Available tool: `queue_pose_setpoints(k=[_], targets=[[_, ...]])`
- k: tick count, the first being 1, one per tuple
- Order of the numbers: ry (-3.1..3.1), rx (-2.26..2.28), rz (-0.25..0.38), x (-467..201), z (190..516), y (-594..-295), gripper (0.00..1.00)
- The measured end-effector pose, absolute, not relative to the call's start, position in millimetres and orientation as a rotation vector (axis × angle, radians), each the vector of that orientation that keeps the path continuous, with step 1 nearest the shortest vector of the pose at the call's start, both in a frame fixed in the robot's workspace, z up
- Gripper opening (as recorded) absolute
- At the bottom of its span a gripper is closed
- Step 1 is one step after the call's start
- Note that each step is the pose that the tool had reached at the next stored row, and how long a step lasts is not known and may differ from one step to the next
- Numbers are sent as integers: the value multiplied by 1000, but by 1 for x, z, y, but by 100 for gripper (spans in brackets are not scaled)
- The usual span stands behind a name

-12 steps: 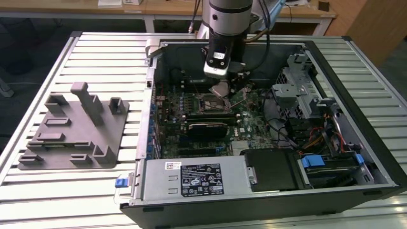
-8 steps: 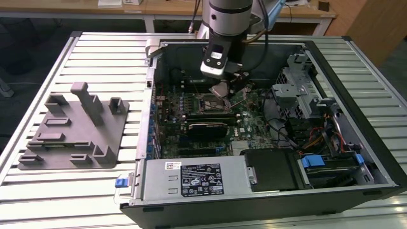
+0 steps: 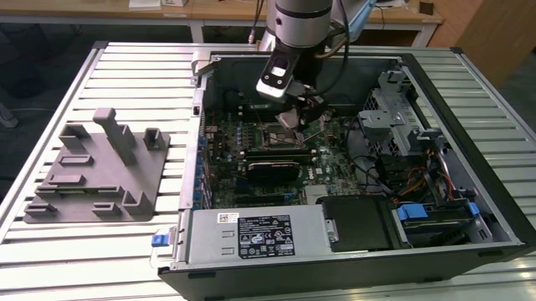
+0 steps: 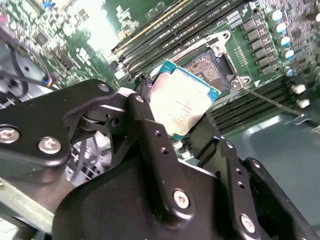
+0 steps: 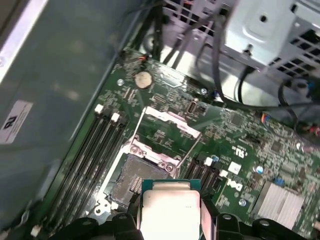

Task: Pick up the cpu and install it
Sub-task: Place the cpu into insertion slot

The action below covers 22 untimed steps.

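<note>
Slatted table [image 3: 117,69] bears a grey fixture [image 3: 96,172] and open computer case [image 3: 335,273]

From where I stand, the black metal gripper [image 4: 172,107] covers 2 edges of the flat square silver-topped cpu [image 4: 186,97] clamped between its fingers. In the first wrist view the cpu's near edge runs off the picture. In the exterior view the silver robot arm [image 3: 302,15] is cut off above and hides part of the black square socket [image 3: 279,135].

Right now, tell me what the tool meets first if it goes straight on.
Probably the open socket: the cpu held in the tool hangs above it and would touch there first, though the gap and alignment are hard to judge.
</note>
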<state>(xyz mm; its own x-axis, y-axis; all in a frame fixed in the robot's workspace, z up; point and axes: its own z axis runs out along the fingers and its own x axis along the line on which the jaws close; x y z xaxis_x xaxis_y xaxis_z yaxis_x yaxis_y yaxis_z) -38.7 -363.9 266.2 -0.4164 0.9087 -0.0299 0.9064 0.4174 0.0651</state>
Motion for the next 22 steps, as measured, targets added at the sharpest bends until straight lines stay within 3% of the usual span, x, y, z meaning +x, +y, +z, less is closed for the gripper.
queue_pose_setpoints(k=[22], targets=[[2246,2102,43,-39,255,-364,55]])
